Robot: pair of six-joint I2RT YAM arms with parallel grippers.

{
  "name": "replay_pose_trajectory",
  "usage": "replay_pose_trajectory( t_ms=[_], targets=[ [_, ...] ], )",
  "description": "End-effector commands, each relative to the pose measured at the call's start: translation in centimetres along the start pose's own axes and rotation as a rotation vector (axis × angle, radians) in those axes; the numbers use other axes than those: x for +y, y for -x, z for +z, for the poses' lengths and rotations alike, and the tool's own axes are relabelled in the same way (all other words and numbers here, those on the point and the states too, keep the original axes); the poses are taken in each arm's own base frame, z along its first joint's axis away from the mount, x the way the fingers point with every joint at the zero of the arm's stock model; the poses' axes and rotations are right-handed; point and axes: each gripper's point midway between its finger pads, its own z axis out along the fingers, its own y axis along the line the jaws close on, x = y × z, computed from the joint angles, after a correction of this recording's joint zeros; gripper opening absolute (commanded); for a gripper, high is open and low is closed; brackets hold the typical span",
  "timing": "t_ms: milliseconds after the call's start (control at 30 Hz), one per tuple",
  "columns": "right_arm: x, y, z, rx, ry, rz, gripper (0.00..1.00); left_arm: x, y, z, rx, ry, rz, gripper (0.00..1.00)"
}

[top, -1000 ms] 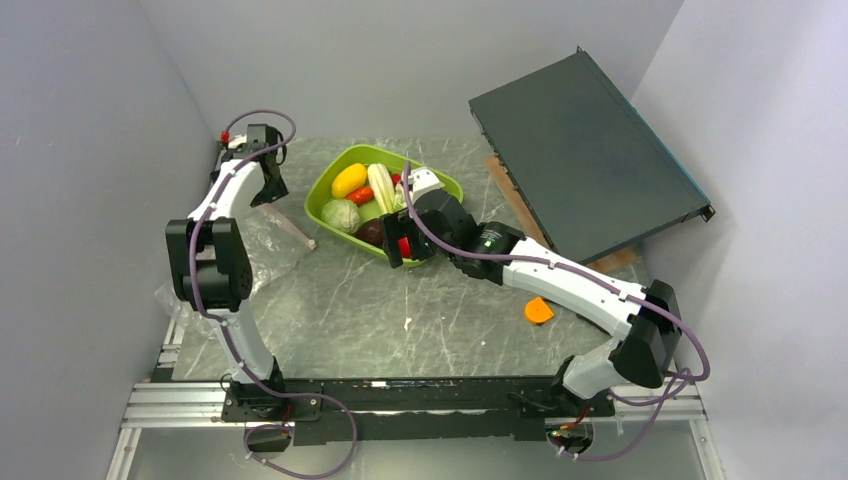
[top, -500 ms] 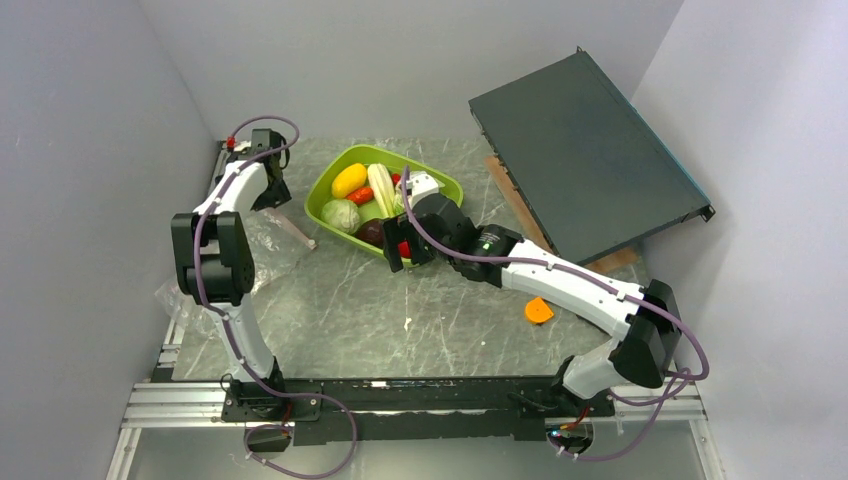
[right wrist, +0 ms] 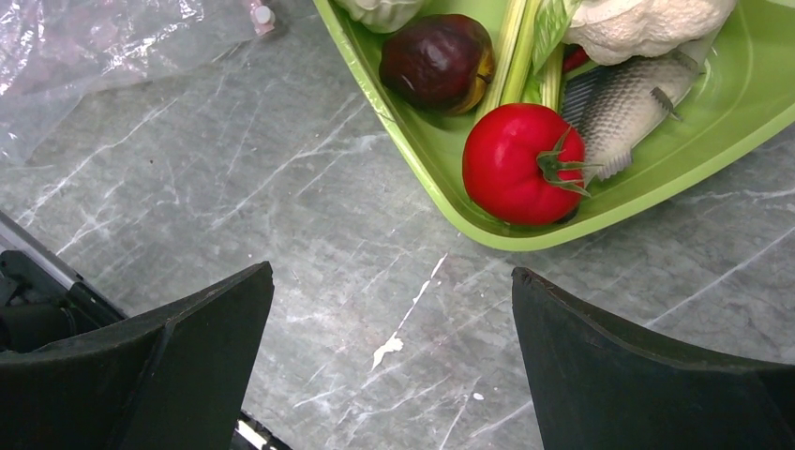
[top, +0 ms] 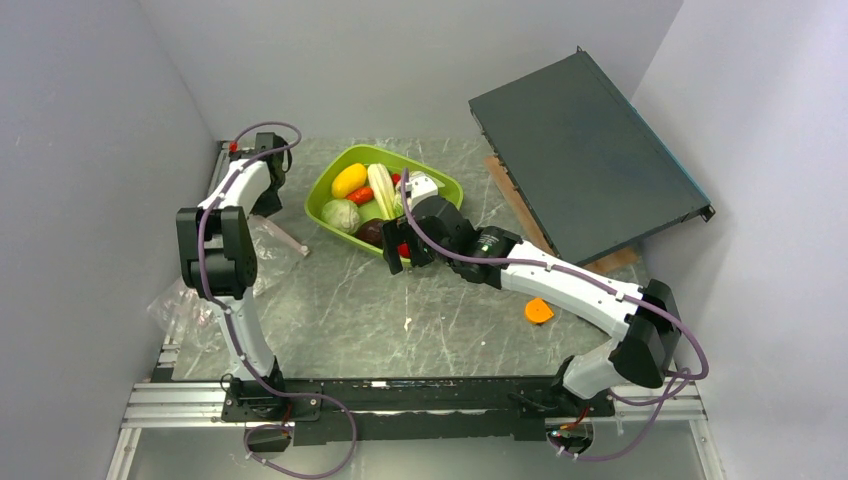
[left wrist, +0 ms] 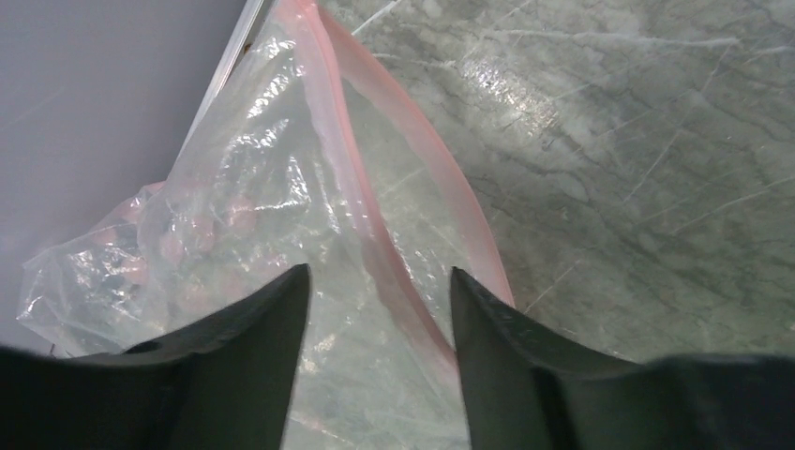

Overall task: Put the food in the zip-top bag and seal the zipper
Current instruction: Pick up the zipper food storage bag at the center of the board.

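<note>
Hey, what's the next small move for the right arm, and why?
Probably ease the right gripper forward and down over the red tomato: its jaws stand open and empty, and the tomato lies just ahead, in the near corner of the green tray.

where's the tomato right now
In the right wrist view, the tomato sits in the near corner of the green tray, beside the fish, with the dark purple fruit up and to its left.
</note>
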Motion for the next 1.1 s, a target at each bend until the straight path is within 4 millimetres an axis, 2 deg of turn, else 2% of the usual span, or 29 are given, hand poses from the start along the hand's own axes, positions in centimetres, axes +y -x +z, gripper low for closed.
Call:
replay_pose_trajectory(
  t_ms=[0, 100, 267, 367, 600, 800, 933, 1000, 1067],
  targets=[
    [1.1, 1.3, -0.1, -0.044, 0.035, 0.024, 1.0, 1.2, 1.4, -1.0, -0.031, 0.036, -0.009, 0.54],
    [1.1, 1.3, -0.2, -0.045, 0.032, 0.026, 1.0, 1.8, 1.6, -1.5, -0.036, 0.053, -0.012, 0.4],
    [0.9, 1.3, -0.4, -0.049, 0.025, 0.026, 1.0, 2.7, 2.0, -3.1, -0.05, 0.038, -0.038, 0.14],
    [0.8, 1.3, -0.4, -0.051, 0.018, 0.027, 1.0, 3.5, 2.3, -4.2, -0.078, 0.038, -0.054, 0.01],
    [0.7, 1.3, -0.3, -0.049, 0.015, 0.028, 1.0, 6.0, 2.8, -6.9, -0.166, 0.072, -0.085, 0.0],
    [0.9, 1.3, -0.5, -0.048, 0.026, 0.035, 1.0, 7.0, 2.7, -10.9, -0.275, -0.007, -0.082, 0.0],
    [1.5, 1.4, -1.0, -0.045, 0.056, 0.044, 1.0, 7.4, 1.2, -14.0, -0.352, -0.113, 0.002, 0.0],
    [1.8, 1.4, -1.2, -0.051, 0.075, 0.053, 1.0, 7.1, 0.1, -16.1, -0.384, -0.227, 0.065, 0.0],
    [2.3, 1.5, -1.1, -0.056, 0.104, 0.069, 1.0, 6.8, -1.9, -17.5, -0.395, -0.362, 0.115, 0.0]
  ],
)
